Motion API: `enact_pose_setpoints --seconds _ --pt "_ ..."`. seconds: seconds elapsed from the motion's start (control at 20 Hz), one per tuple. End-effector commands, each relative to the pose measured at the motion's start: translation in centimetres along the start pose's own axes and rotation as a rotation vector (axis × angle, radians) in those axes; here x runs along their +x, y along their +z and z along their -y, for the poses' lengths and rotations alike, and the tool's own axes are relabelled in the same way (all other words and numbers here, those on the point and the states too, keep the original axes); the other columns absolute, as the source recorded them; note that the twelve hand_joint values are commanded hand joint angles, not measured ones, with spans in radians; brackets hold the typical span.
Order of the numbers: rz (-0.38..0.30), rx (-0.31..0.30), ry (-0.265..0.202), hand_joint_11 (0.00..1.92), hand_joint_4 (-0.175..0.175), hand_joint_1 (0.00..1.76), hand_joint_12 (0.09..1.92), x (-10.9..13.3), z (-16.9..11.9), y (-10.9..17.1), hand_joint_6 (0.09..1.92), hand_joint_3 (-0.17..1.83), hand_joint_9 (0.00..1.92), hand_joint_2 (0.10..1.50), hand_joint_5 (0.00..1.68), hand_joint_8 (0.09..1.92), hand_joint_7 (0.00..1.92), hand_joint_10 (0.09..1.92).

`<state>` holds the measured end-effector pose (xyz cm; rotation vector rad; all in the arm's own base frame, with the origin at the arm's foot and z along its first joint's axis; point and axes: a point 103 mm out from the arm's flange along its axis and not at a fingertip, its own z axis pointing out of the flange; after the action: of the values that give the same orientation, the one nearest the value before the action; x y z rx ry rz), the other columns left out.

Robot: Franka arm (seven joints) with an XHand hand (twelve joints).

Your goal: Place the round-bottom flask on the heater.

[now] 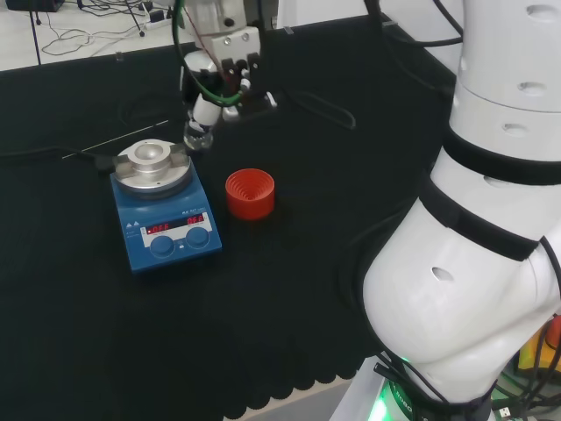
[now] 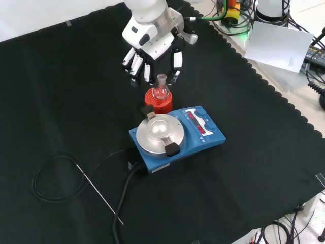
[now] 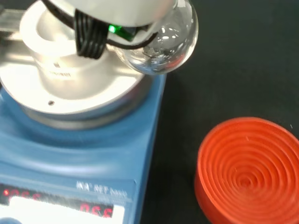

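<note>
Red ribbed ring stand (image 3: 250, 170) sat empty nearest my wrist camera. I saw the hand (image 2: 152, 48) pinching the clear round-bottom glass flask (image 3: 161, 44) beside the blue heater (image 1: 166, 215)'s metal plate (image 1: 151, 167); rim contact risked slippage.

A bench (image 2: 61, 76) is covered with a black cloth. A blue heater (image 2: 175, 134) is set near the middle of the front view. A red ring stand (image 2: 158, 101) is seen just beside it, at 12 o'clock. A black cable (image 2: 56, 175) is laid at 8 o'clock.
</note>
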<state>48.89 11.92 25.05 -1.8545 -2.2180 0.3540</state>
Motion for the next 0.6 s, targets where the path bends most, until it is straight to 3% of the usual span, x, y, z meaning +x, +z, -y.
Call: enact_pose_setpoints --seconds 0.05,0.6 --pt "0.053 0.041 -0.047 0.25 0.175 1.09 1.38 3.3 -2.8 -1.3 0.98 0.80 0.65 0.65 1.13 0.71 0.42 0.63" --pt "0.079 0.075 -0.103 0.25 0.175 1.09 1.37 7.9 -5.2 -1.1 0.98 0.80 0.65 0.65 1.14 0.72 0.42 0.63"
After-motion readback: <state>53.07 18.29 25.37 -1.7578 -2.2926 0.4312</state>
